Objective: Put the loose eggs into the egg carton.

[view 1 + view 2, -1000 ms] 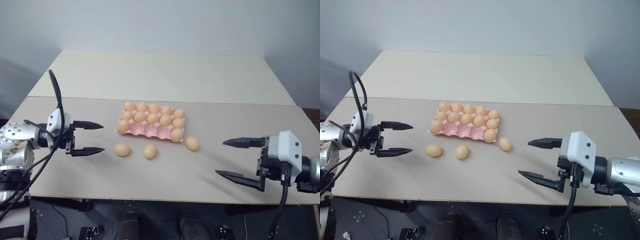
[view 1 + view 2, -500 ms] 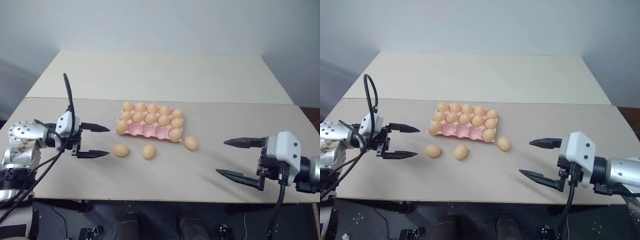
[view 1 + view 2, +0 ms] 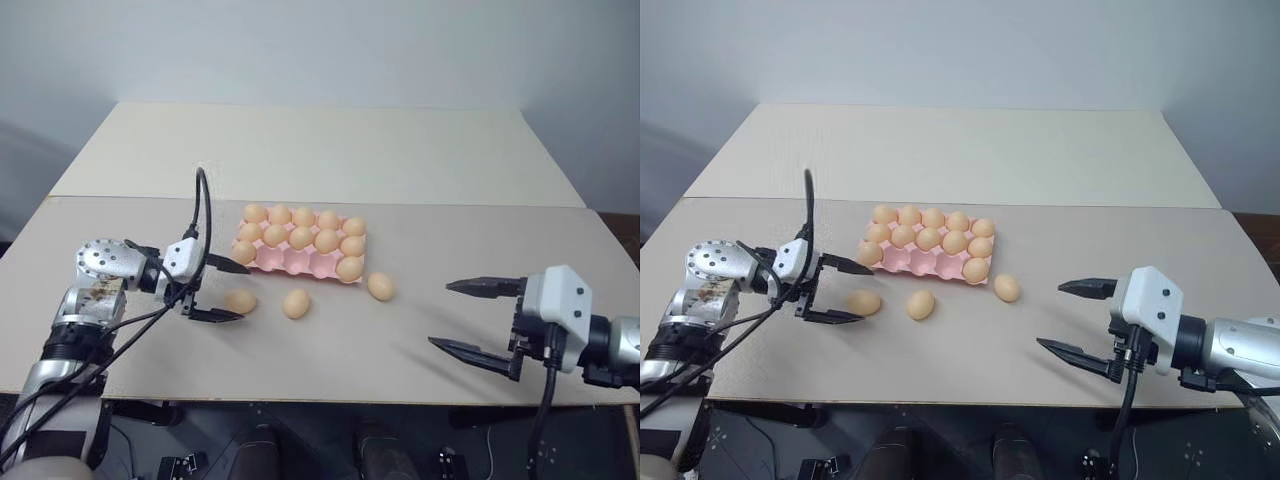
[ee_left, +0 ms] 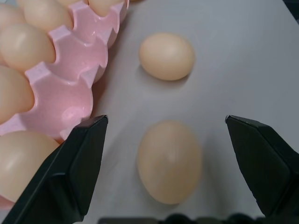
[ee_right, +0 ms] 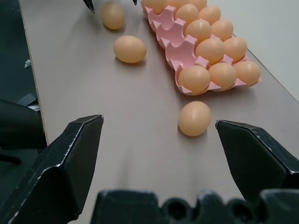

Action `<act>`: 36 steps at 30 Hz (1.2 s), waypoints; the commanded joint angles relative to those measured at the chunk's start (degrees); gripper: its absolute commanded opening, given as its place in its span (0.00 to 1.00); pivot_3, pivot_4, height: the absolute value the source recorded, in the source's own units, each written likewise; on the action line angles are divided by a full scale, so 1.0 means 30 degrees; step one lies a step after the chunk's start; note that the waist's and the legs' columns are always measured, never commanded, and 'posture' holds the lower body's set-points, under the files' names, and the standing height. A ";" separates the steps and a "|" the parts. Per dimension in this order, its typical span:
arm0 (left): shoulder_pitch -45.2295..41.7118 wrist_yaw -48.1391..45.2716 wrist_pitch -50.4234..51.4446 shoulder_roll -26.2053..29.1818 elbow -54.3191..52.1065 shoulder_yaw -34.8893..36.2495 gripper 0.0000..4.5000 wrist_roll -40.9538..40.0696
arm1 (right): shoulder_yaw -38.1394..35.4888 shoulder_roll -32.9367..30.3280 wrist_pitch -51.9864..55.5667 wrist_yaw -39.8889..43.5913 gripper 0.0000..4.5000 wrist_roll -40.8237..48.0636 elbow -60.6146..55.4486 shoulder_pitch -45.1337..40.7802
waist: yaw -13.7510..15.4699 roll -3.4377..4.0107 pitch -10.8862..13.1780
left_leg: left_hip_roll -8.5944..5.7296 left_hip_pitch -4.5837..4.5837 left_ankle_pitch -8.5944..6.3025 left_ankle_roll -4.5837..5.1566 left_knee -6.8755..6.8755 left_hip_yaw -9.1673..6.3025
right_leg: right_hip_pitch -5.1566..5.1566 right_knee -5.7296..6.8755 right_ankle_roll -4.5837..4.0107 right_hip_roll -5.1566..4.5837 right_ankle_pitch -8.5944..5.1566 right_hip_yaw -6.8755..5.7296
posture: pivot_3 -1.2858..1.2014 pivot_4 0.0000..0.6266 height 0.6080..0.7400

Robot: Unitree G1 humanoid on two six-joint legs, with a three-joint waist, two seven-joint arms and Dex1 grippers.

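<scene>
The pink egg carton [image 3: 291, 263] lies mid-table, with several eggs in it and empty cups in the middle of its near row. Three loose eggs rest on the table in front of it: a left egg [image 3: 240, 301], a middle egg [image 3: 295, 303] and a right egg [image 3: 380, 286]. My left gripper [image 3: 245, 293] is open, low over the table, one finger on each side of the left egg [image 4: 169, 161] without touching it. Off to the right, my right gripper [image 3: 439, 315] is open and empty, with the right egg [image 5: 195, 118] ahead of it.
The carton and eggs sit on a beige table [image 3: 330, 350] whose front edge is close to both arms. A second, paler table top [image 3: 320, 150] adjoins it behind the carton.
My left gripper has moved right and down, from well left of the eggs to around the left loose egg. The right gripper and the eggs have stayed put.
</scene>
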 commanded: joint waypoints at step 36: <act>-0.4595 0.3253 -0.0918 -0.3039 0.5137 0.1936 0.24 -0.0264 | 0.0843 0.0979 -0.0583 -0.1518 1.00 -0.1654 0.0152 -0.0755 | 0.0060 -0.0009 -0.0005 | -0.0018 -0.0010 0.0001 0.0000 0.0008 -0.0012 | 0.0000 -0.0001 0.0002 -0.0010 0.0001 -0.0007 | 0.52 0.24 1.00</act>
